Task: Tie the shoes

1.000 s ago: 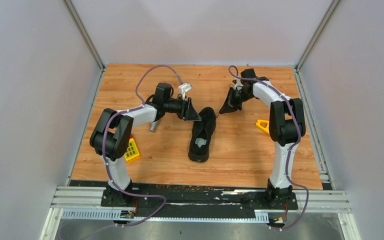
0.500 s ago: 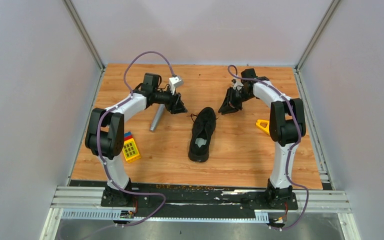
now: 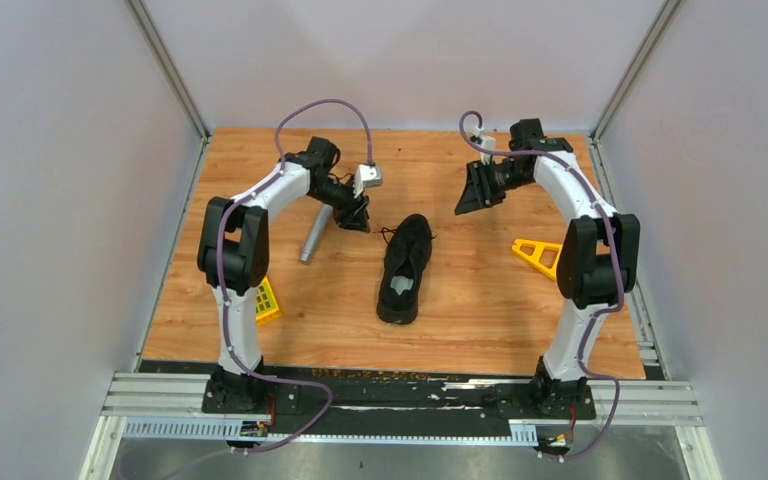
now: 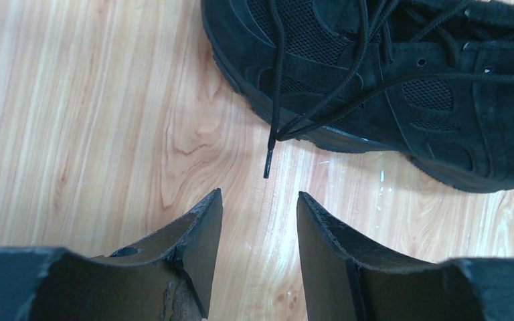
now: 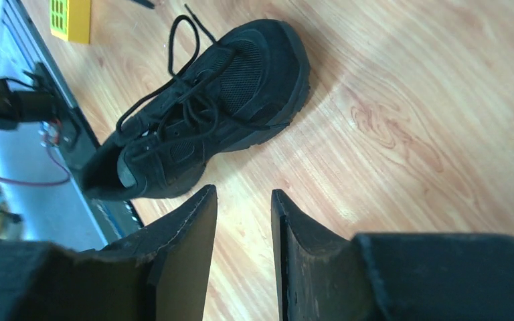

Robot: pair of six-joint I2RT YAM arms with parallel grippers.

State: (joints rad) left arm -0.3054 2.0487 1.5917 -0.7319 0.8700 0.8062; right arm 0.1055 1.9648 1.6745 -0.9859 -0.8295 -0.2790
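Observation:
The black sneaker (image 3: 404, 268) lies mid-table, toe pointing away, pale insole showing, thin laces loose. In the left wrist view the sneaker (image 4: 388, 73) fills the top, and a loose lace end (image 4: 268, 162) lies on the wood just ahead of the fingers. My left gripper (image 3: 357, 217) (image 4: 260, 200) is open and empty, low beside the toe's left side. My right gripper (image 3: 470, 200) (image 5: 243, 194) is open and empty, above the table to the right of the toe. The sneaker also shows in the right wrist view (image 5: 201, 114), with a lace loop by the toe.
A silver microphone (image 3: 313, 238) lies left of the sneaker, under the left arm. A yellow toy block (image 3: 264, 300) sits near the left arm's base. A yellow triangular frame (image 3: 540, 254) lies at the right. Walls enclose the table on three sides.
The left gripper drew back left from the sneaker's toe and lowered beside it. The right arm swung outward and back, its gripper shifting slightly right.

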